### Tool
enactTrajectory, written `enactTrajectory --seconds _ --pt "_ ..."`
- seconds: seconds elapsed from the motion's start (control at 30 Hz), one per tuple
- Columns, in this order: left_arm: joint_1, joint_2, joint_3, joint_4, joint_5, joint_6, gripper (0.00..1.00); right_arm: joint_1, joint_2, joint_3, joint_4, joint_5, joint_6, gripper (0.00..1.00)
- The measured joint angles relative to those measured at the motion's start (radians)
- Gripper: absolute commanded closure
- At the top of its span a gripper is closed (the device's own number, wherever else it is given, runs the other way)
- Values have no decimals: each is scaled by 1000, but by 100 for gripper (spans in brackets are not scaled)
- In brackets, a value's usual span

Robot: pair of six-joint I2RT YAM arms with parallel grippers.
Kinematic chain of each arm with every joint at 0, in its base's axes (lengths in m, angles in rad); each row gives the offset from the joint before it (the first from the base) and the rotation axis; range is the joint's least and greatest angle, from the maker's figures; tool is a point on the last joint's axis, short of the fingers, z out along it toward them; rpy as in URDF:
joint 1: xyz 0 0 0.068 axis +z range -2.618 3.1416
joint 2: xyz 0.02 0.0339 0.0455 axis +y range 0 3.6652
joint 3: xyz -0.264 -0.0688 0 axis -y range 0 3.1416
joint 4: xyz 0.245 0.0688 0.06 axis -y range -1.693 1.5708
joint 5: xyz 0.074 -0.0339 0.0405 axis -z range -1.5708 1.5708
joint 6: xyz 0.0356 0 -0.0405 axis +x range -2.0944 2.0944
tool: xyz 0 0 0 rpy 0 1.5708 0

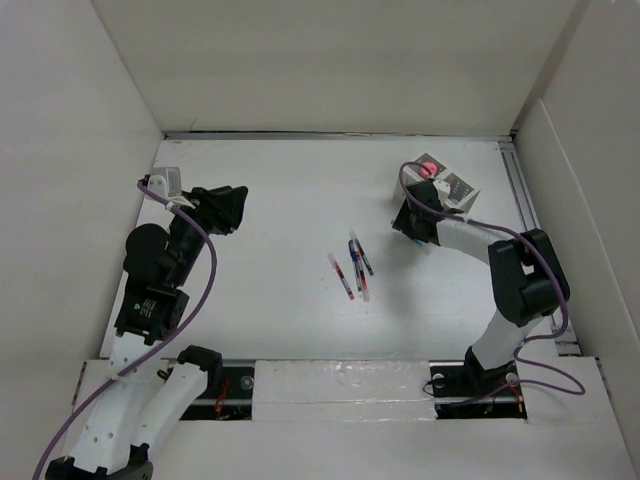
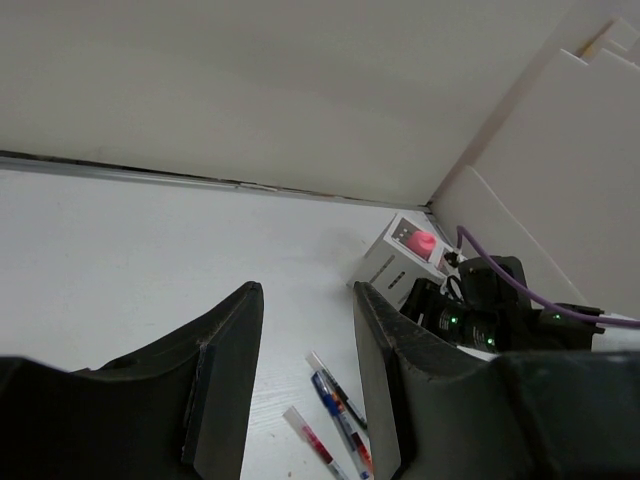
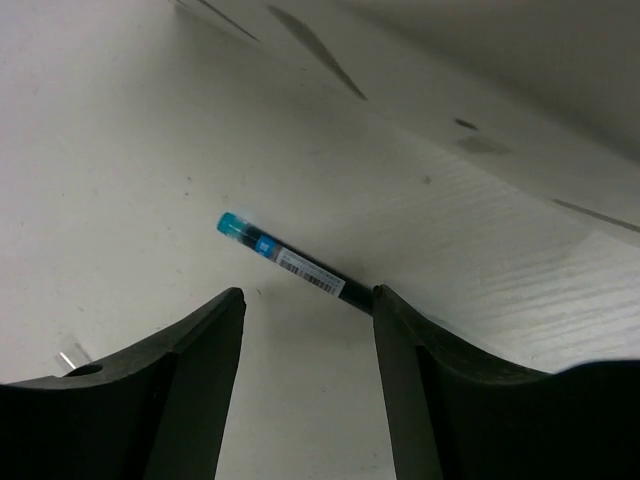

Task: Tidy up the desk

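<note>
The desk [image 1: 290, 190] is a white tabletop. On its middle lie four pens [image 1: 355, 268] in a loose bunch, which also show in the left wrist view as pens [image 2: 335, 400] between and beyond my left fingers. My left gripper [image 1: 238, 208] hangs over the desk's left side, open [image 2: 308, 300] and empty. At the back right, my right gripper [image 1: 412, 234] is low over the desk beside the organizer box [image 1: 455, 188]. It is open [image 3: 308, 298], and a dark pen with a teal end [image 3: 295, 262] lies just past its fingertips, running up to the right fingertip.
The white organizer box [image 2: 398, 262] has a pink thing [image 2: 420, 241] on top. White walls close the left, back and right. A metal rail [image 1: 522, 200] runs along the right edge. A small clear piece [image 3: 72, 355] lies by the right gripper's left finger.
</note>
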Motion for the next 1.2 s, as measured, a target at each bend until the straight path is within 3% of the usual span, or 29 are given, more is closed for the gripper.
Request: enactTrajectory --seconds 0.27,0.3,0.4,0.9,1.07,1.13,1.2 --pt "0 5 0 0 -7 0 63 -23 77 109 -50 -87 -56 28" --pt "0 6 0 0 -8 0 63 -27 77 111 -53 -107 -63 20" --pt "0 7 0 0 -14 0 63 -45 85 122 -73 -162 -75 24" --pt "0 -2 0 -1 -26 1 63 -10 145 209 -168 -183 -103 23" --pt "0 -13 0 -1 -26 1 63 42 143 196 -172 -183 -100 30" --pt "0 -17 0 0 -26 1 63 64 139 180 -169 -182 -97 40" --pt "0 -21 0 -1 -26 1 63 83 130 165 -167 -180 -91 42"
